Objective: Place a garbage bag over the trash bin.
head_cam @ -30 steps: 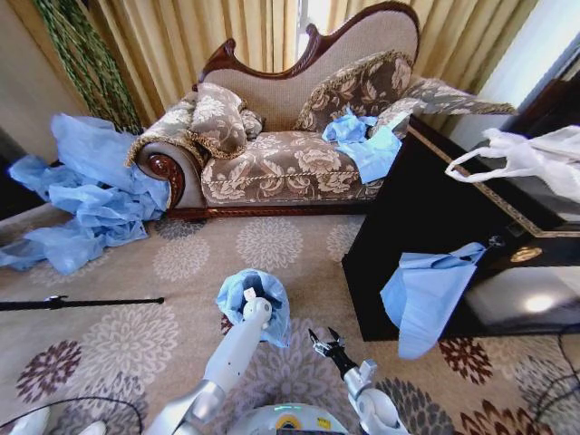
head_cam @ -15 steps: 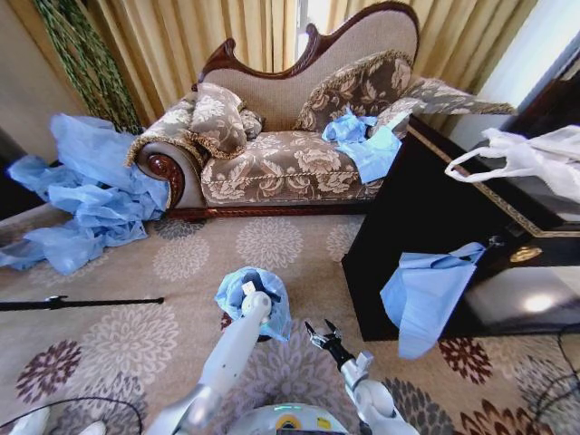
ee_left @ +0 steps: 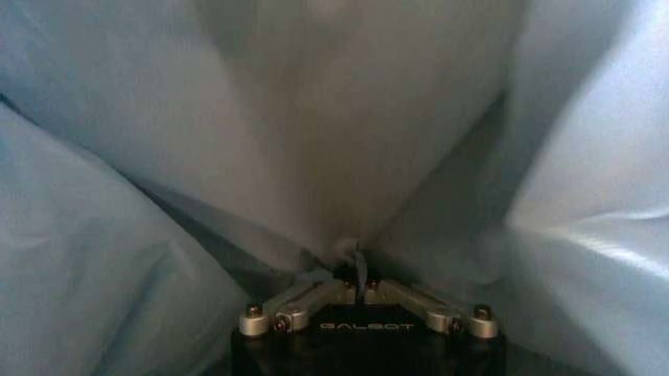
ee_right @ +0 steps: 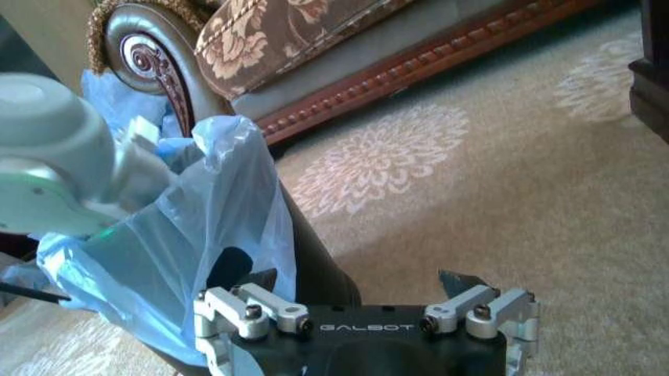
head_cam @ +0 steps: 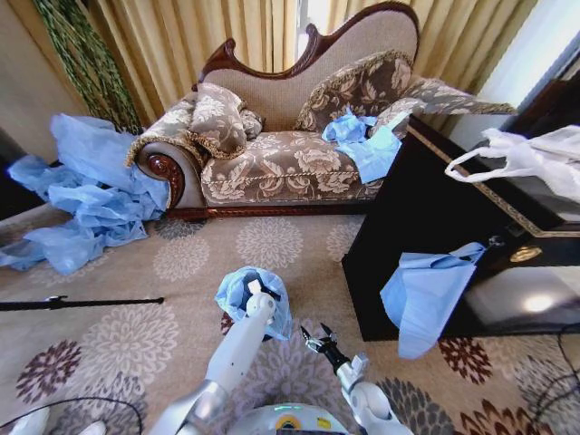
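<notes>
- While the garbage bag (head_cam: 254,294) sits bunched over the mouth of the trash bin (ee_right: 319,262) on the carpet (head_cam: 136,335) in front of the sofa (head_cam: 281,136), the left gripper (ee_left: 359,283) is right in the thick of it, reaching in at the bin's mouth.
- From the left wrist view, its fingers are pinched together on a fold of the blue film, with plastic billowing all round them.
- The right gripper (head_cam: 317,341) hovers just beside the bin on the robot's right, fingers spread apart and holding nothing.
- In the right wrist view the bag drapes down the near side of the dark bin wall, loose and crumpled, not snug.
- Step in hand, by my reading: spreading the bag's opening over the rim. The bag is on, but it looks only partly settled; how far it wraps the far side is hard to tell from here.
- What the next move calls for: the free gripper needs to catch the loose edge on its own side and draw it down and out over the rim, while the left one keeps its hold so the thin film doesn't slip off or drag the light bin over.
</notes>
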Controlling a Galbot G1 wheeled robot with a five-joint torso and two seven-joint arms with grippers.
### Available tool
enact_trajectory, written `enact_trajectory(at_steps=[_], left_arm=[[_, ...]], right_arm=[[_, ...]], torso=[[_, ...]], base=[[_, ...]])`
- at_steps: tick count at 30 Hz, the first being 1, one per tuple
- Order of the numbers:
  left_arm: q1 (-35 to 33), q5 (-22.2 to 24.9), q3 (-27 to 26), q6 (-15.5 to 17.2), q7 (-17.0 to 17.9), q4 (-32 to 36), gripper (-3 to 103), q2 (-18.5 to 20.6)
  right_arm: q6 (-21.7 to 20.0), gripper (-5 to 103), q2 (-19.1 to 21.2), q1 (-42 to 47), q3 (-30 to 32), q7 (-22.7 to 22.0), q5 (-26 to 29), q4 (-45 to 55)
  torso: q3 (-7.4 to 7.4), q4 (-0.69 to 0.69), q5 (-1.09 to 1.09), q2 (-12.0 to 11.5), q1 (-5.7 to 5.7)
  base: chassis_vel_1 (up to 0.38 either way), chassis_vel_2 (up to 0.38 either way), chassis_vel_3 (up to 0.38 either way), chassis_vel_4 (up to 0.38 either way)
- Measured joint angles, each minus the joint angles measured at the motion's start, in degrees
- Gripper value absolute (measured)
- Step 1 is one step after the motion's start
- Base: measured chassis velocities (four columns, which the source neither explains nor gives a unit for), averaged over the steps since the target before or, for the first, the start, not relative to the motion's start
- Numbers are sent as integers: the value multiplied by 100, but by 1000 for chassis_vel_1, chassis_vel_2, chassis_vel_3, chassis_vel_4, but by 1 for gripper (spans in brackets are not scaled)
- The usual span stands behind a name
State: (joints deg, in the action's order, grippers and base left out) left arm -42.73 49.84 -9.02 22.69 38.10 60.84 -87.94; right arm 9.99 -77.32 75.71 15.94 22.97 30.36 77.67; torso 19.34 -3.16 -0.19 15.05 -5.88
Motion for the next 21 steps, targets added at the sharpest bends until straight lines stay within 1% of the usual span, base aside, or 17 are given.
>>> enact_trajectory(at_steps=[2,4,10,13,16,18,20,21], left_arm=[[22,-8,-30,4,6,-103,0,-28],[89,-23,-140,-11,-4,-460,0,-86],[148,-19,-231,-14,-31,-620,0,-129],[151,-2,-267,-24,-32,-565,0,-138],[60,25,-271,-17,-30,-207,0,-84],[-94,55,-240,11,-3,199,0,21],[-144,66,-230,29,3,319,0,54],[-300,116,-214,91,50,698,0,153]], right_arm=[[0,100,3,3,5,0,0,13],[0,100,11,15,12,0,-3,58],[0,100,0,13,-26,-1,-29,105],[-1,100,-9,-1,-63,-18,-37,135],[-2,100,-11,-26,-101,-40,-68,187],[-8,100,3,-21,-130,-65,-78,249],[-11,100,7,-17,-135,-71,-79,269],[-23,100,20,-6,-140,-83,-83,314]], torso=[[0,-1,0,0,0],[0,-1,0,0,0],[0,-1,0,0,0],[0,-1,-1,0,0],[0,-1,-1,0,0],[0,-2,-1,0,0],[0,-1,-1,0,0],[0,0,-2,0,0]], base=[[0,0,0,0],[0,0,0,0],[0,0,0,0],[0,0,0,0],[0,0,0,0],[0,0,0,0],[0,0,0,0],[0,0,0,0]])
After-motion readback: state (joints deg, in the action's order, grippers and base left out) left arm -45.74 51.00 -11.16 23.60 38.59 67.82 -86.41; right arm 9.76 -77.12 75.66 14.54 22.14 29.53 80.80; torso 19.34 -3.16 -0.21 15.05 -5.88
